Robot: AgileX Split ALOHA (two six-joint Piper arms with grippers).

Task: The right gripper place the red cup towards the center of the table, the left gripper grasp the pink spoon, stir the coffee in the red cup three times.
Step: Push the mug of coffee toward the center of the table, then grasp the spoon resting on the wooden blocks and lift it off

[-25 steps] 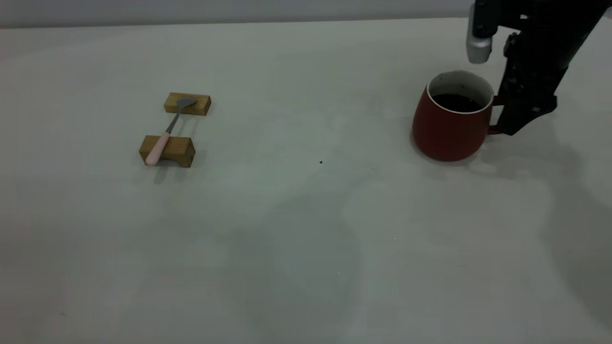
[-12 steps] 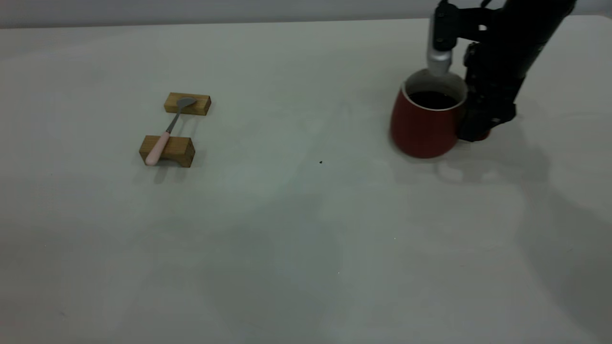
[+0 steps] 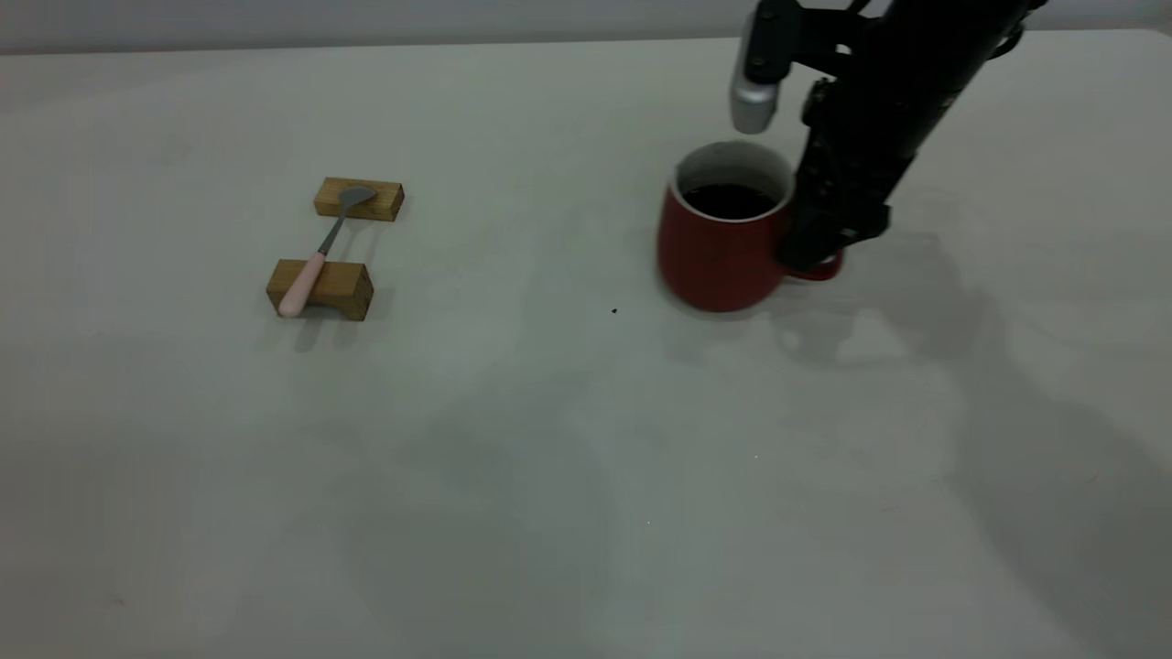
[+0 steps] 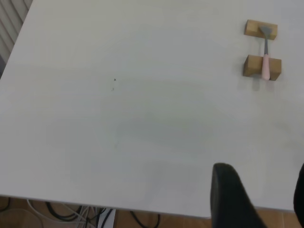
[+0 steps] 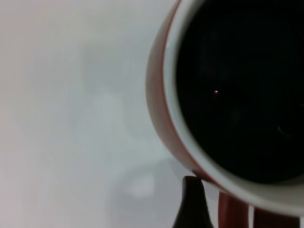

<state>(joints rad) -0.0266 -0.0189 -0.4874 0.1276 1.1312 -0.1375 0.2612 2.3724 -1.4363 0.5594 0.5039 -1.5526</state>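
Observation:
The red cup point(image 3: 721, 245) holds dark coffee point(image 3: 730, 200) and sits right of the table's point(image 3: 568, 439) middle. My right gripper point(image 3: 811, 253) comes down from above and is open at the cup's red handle point(image 3: 821, 271). In the right wrist view the white rim and the coffee point(image 5: 242, 90) fill the upper right, with one dark finger point(image 5: 192, 206) beside the handle point(image 5: 232, 211). The pink spoon point(image 3: 320, 247) lies across two wooden blocks at the left, also visible as the spoon point(image 4: 265, 59) in the left wrist view. My left gripper point(image 4: 263, 199) hangs open over the table's edge, far from the spoon.
The two wooden blocks point(image 3: 359, 199) point(image 3: 320, 288) carry the spoon's bowl and handle. A tiny dark speck point(image 3: 614, 311) marks the tabletop near the middle. Cables and floor point(image 4: 95, 216) show beyond the table edge under the left gripper.
The right gripper has moved the red cup leftward, from the right side toward the table's middle. The spoon and the blocks have not moved.

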